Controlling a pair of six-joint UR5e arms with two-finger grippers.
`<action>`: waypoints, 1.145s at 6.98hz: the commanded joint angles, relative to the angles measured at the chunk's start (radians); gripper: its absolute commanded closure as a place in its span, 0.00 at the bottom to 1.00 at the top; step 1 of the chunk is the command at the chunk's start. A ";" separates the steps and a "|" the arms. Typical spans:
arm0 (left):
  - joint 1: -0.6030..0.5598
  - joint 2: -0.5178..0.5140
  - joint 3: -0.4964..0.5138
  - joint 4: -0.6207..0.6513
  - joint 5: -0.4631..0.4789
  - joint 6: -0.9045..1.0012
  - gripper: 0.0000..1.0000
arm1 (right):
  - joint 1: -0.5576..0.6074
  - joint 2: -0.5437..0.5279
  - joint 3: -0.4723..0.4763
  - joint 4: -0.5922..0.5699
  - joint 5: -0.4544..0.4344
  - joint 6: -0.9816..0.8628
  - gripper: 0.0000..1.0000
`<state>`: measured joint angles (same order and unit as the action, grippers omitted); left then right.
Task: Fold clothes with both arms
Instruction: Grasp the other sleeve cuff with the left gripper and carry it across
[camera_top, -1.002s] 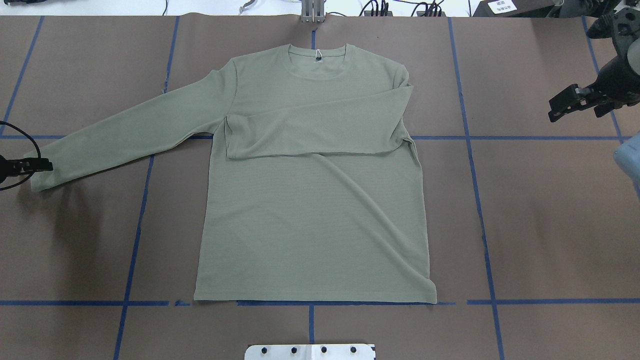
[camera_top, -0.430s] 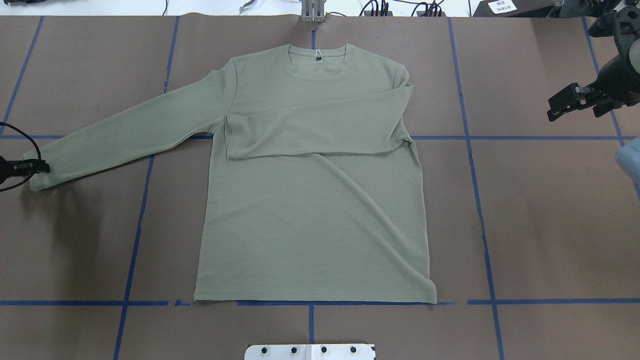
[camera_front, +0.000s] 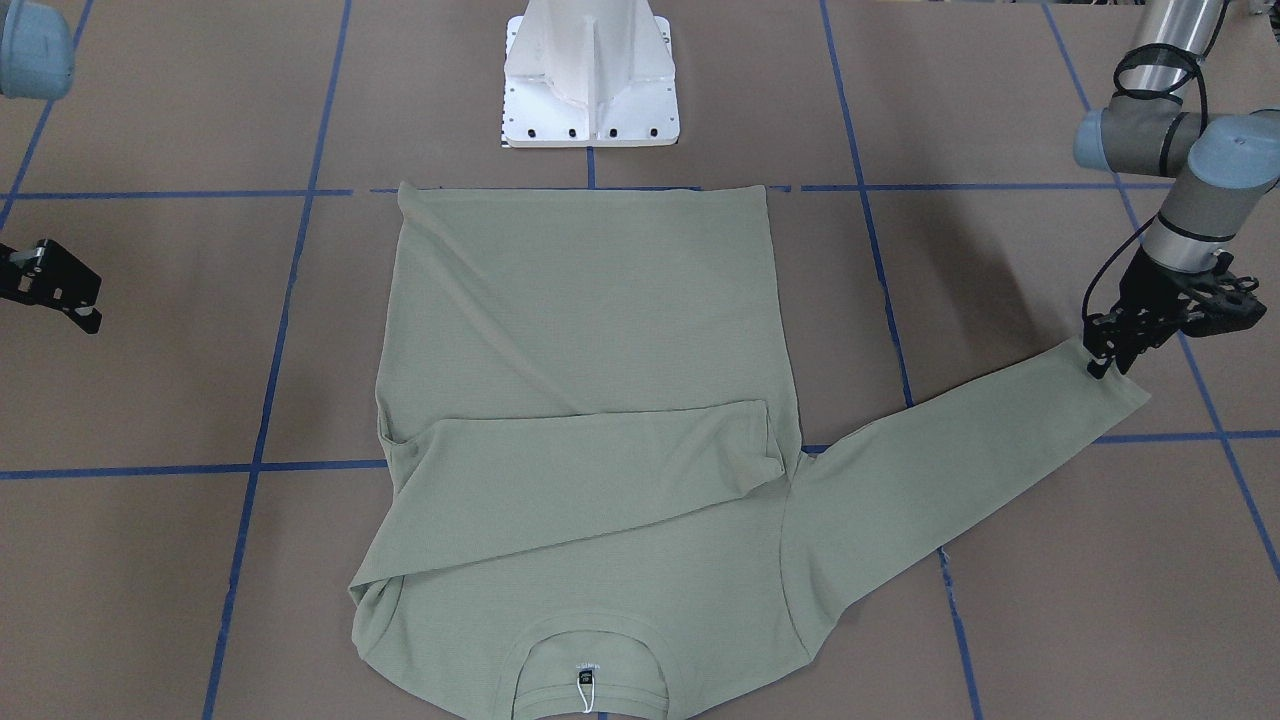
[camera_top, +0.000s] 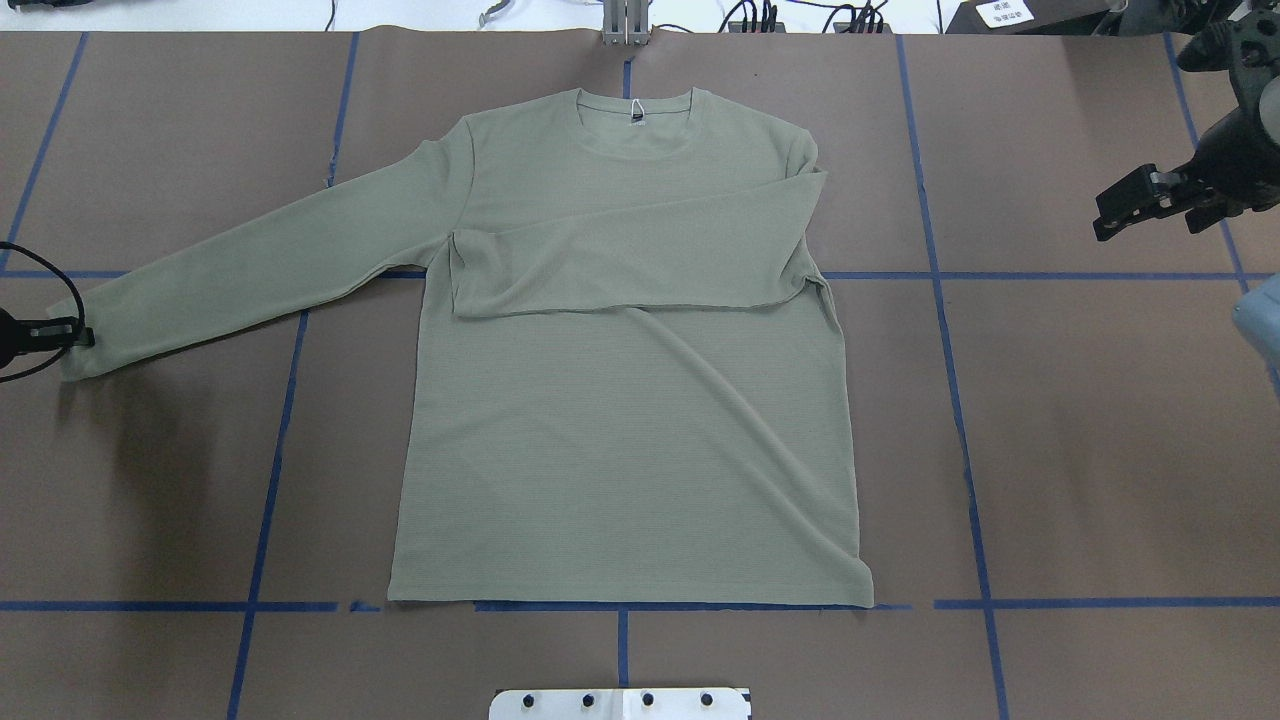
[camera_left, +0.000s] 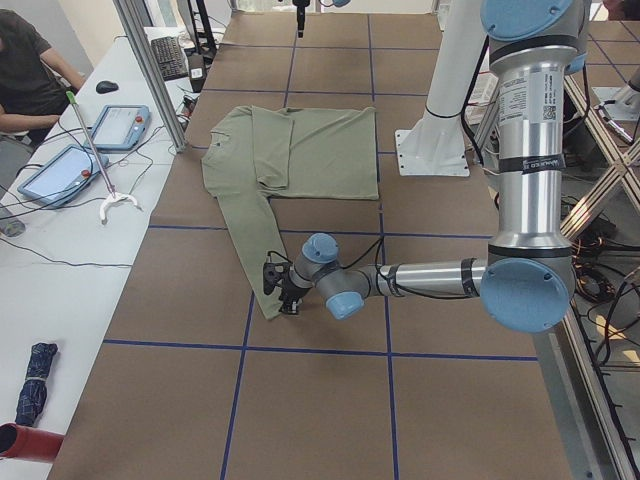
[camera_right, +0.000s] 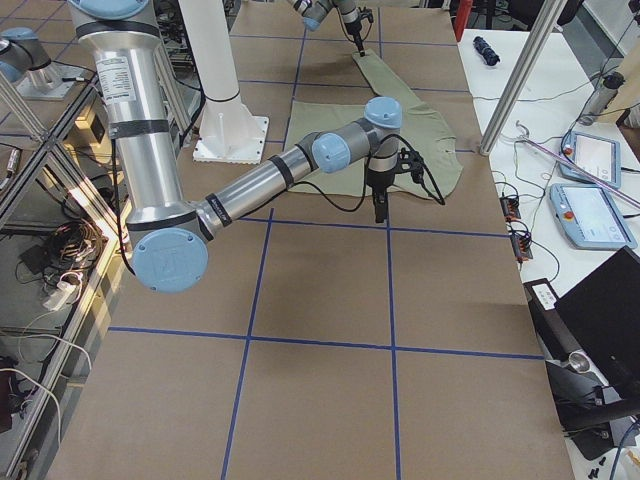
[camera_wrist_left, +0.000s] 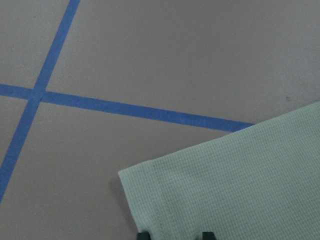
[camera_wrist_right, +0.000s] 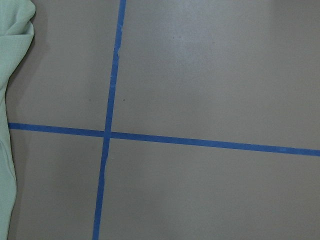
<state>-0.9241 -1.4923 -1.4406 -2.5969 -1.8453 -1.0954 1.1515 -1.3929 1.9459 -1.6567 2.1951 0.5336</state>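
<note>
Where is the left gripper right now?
In the overhead view, the left gripper is at the far left, at the cuff of the shirt's outstretched sleeve.

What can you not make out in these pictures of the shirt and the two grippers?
- Whether the left gripper has pinched the cuff: the left wrist view cuts its fingertips off at the bottom edge.
- The wording on the neck label: too small in every view.
- The shirt chest under the folded sleeve: covered by it.
</note>
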 joint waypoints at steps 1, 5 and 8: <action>-0.001 0.003 -0.035 0.009 -0.008 -0.003 1.00 | -0.001 -0.001 -0.001 0.000 0.000 0.000 0.00; -0.004 -0.078 -0.190 0.218 -0.110 -0.004 1.00 | 0.013 -0.041 0.004 0.000 0.000 -0.007 0.00; -0.006 -0.389 -0.198 0.502 -0.115 -0.080 1.00 | 0.054 -0.136 0.028 0.008 0.003 -0.070 0.00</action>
<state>-0.9316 -1.7493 -1.6357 -2.2126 -1.9571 -1.1198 1.1874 -1.4831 1.9603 -1.6509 2.1958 0.5002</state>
